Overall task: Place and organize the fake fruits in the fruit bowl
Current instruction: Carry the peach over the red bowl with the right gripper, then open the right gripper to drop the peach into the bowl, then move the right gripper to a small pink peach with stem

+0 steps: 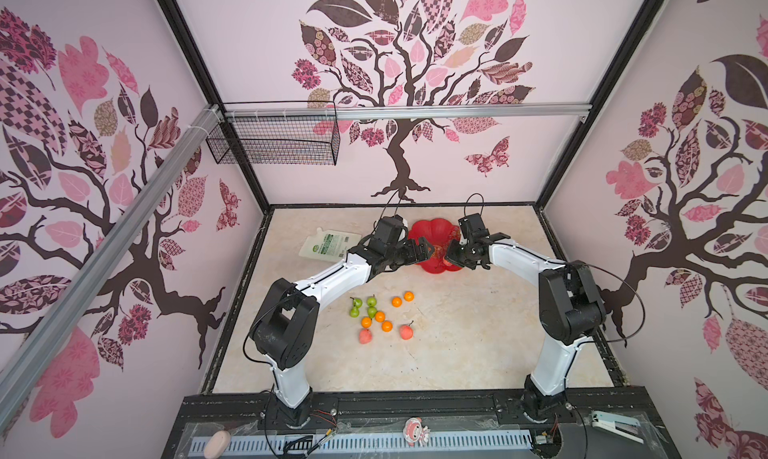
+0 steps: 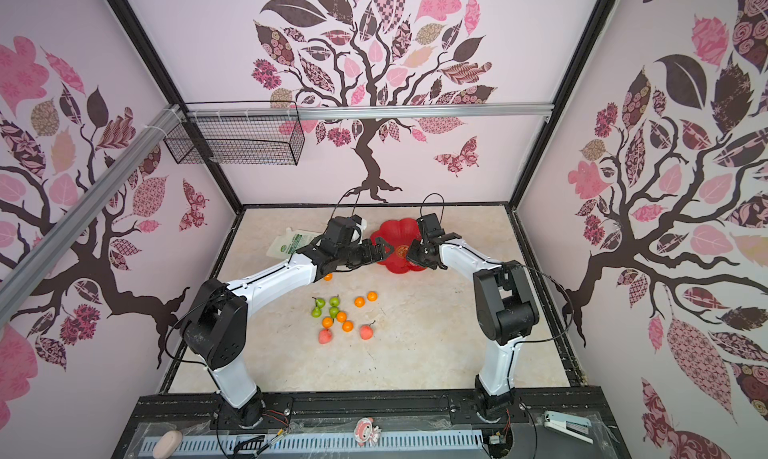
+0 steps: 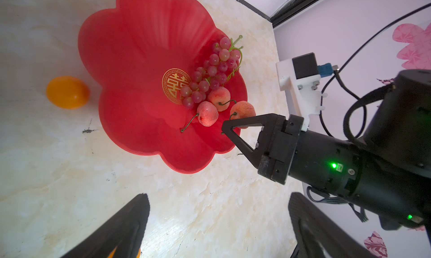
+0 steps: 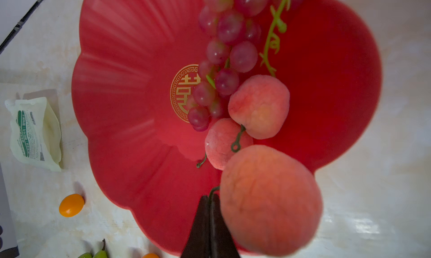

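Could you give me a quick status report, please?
Left pincer open, empty, near fruit bowl. Right pincer shut on peach stem, over bowl. Grape bunch, two peaches already inside, crowding the drop spot.

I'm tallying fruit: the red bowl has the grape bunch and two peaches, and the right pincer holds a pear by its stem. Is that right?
No: the right pincer holds a peach, not a pear, by its stem, as the right wrist view shows. The rest stands.
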Robot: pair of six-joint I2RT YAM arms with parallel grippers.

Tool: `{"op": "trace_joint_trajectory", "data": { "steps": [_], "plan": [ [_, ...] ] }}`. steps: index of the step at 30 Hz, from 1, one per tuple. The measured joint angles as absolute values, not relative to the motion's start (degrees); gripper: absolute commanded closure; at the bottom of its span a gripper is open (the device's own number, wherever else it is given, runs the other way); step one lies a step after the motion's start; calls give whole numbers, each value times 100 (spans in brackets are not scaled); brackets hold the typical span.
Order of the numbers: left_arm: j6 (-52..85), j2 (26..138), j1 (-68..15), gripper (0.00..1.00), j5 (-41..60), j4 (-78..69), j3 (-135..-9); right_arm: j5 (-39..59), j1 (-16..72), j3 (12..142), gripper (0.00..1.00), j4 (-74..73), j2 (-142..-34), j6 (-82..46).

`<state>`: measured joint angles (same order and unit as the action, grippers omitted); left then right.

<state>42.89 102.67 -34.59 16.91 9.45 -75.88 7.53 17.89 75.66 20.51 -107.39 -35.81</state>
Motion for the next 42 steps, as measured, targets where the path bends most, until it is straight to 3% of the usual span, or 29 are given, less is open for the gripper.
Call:
{"op": "trace_joint_trajectory", "data": {
  "steps": [6, 21, 30, 35, 42],
  "plan": [
    [4294, 10453, -3450, 4, 1730, 950, -7588, 843, 1785, 7666, 100, 2071, -10936, -3586],
    [4331, 10473, -3444, 4, 1835, 947, -7588, 821, 1785, 7666, 76, 2171, -10940, -3603],
    [4300, 10403, -3444, 4, 1863, 1063, -7588, 534, 1782, 7609, 67, 2272, -10639, -3505],
    [4182, 9841, -3459, 4, 1763, 1452, -7557, 449, 1787, 7408, 67, 2250, -9874, -3356],
    [4049, 8235, -3516, 3, 1535, 1629, -6796, 80, 2250, 6869, 67, 2189, -8969, -2904]
  ]
}}
